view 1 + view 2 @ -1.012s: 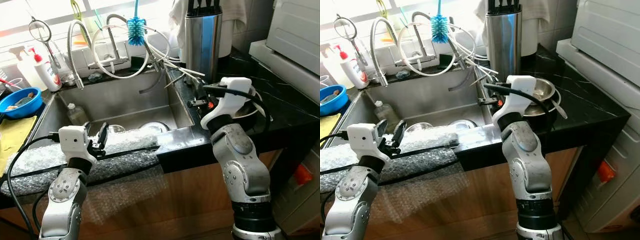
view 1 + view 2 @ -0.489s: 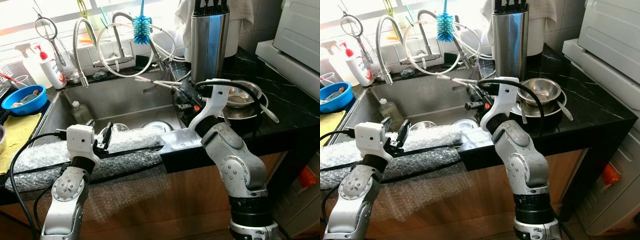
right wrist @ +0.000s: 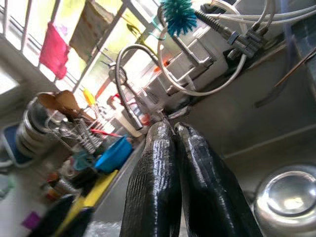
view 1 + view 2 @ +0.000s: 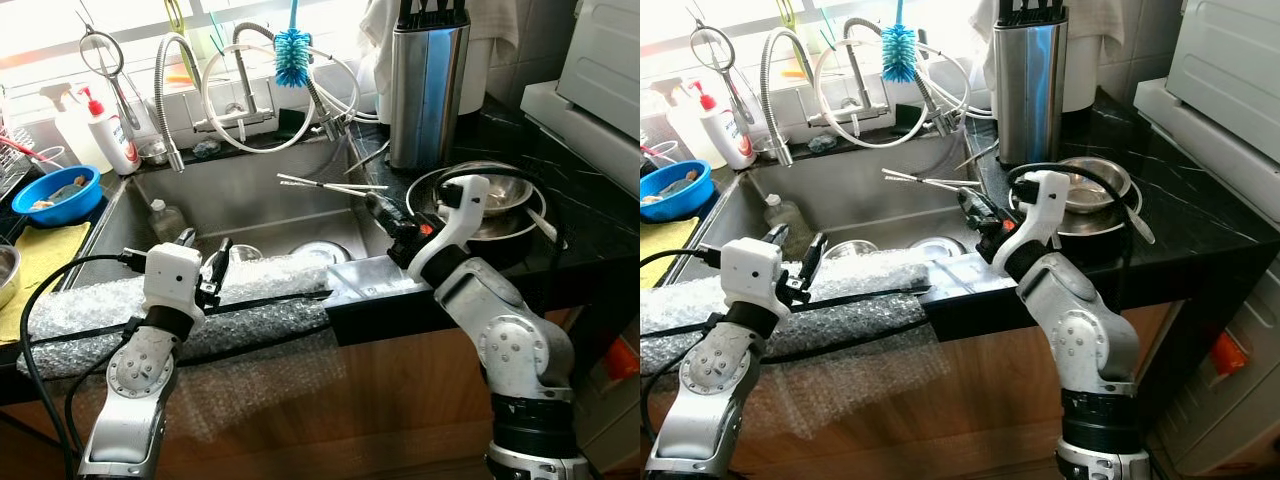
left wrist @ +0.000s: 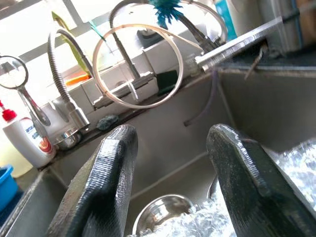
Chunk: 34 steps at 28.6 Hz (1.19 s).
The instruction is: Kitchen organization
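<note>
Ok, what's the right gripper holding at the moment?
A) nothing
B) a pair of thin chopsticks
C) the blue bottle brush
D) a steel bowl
B: the right gripper is shut on a pair of chopsticks that stick out over the sink, while the blue brush hangs by the tap and the bowls sit on the counter.

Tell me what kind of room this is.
A home kitchen, most likely: a steel sink with a faucet and bottle brush, a knife block, and stacked metal bowls on a black counter.
</note>
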Motion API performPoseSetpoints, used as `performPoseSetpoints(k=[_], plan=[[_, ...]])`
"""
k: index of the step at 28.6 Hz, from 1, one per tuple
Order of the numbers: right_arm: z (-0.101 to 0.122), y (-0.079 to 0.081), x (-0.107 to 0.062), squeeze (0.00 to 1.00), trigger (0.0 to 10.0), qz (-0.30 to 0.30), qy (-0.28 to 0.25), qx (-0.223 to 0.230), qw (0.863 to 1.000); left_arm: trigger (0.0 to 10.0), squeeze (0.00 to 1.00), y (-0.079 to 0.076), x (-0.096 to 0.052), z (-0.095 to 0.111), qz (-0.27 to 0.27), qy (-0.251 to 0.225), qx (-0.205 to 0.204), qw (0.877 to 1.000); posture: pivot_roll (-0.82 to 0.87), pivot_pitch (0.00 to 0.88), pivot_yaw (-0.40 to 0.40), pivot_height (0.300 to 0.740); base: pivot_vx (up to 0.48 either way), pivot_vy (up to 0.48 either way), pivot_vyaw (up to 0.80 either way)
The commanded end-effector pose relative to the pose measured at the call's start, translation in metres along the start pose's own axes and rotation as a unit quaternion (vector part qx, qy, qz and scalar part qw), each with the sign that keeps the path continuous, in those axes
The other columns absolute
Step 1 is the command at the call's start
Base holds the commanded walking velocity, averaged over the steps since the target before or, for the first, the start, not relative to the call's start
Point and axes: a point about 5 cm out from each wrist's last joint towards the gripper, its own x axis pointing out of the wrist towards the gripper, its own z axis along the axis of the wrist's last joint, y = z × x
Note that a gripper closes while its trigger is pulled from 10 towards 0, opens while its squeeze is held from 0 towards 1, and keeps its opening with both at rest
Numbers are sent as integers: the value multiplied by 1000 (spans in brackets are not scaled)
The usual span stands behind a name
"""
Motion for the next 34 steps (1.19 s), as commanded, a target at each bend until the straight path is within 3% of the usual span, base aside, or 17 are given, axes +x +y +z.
performPoseSetpoints(k=[1,13,34], plan=[[4,13,5,0,10000,35,-1,7,999,10000,0,3,4,5,-4,-13,30,999,-98,0,138,740,0,0,0],[-1,26,7,0,10000,71,20,50,996,10000,0,-11,11,14,-49,-45,103,992,-99,0,136,740,0,0,0],[-37,53,7,0,10000,120,106,50,986,10000,0,-21,13,16,-58,-56,145,986,-96,0,124,740,0,0,0]])
